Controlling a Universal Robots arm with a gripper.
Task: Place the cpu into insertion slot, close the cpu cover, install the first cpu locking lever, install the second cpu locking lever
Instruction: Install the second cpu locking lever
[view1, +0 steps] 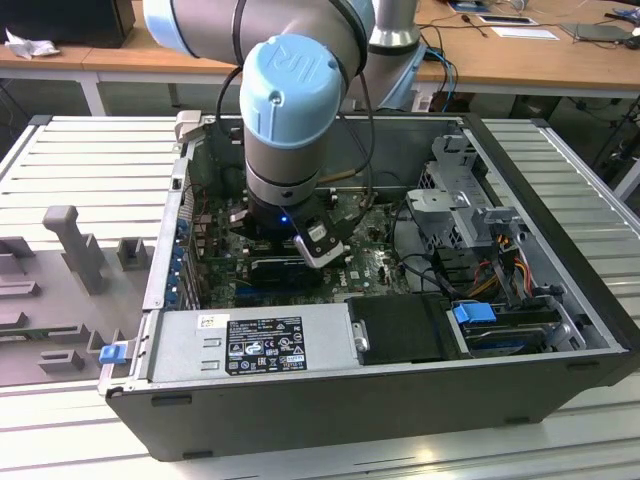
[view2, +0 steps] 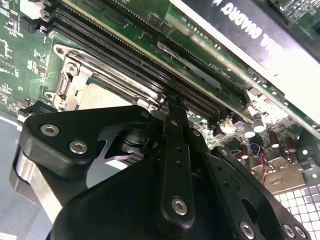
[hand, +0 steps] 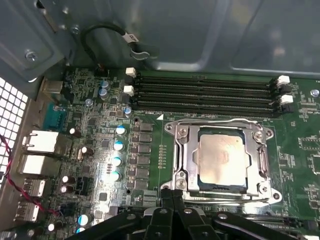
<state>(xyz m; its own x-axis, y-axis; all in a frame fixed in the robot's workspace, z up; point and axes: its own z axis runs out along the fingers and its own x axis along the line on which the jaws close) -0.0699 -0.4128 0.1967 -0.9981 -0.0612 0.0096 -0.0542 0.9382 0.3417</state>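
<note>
**CPU seated, cover down**

Your cpu (hand: 223, 159) sits in the insertion slot (hand: 190, 162) mid-motherboard (hand: 150, 115), cpu cover (hand: 260, 135) flat around it. Your gripper (hand: 172, 197) hangs just beside the socket edge, fingers (hand: 165, 196) pinched together, holding nothing.

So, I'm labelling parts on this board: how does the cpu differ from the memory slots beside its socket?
The cpu is a flat square with a pale silvery-beige metal face; the memory slots are long, narrow black strips. The cpu is a single chip seated inside the metal-framed insertion slot; the memory slots run as several parallel rows with white clips at their ends. Both lie flat on the green motherboard.
</note>
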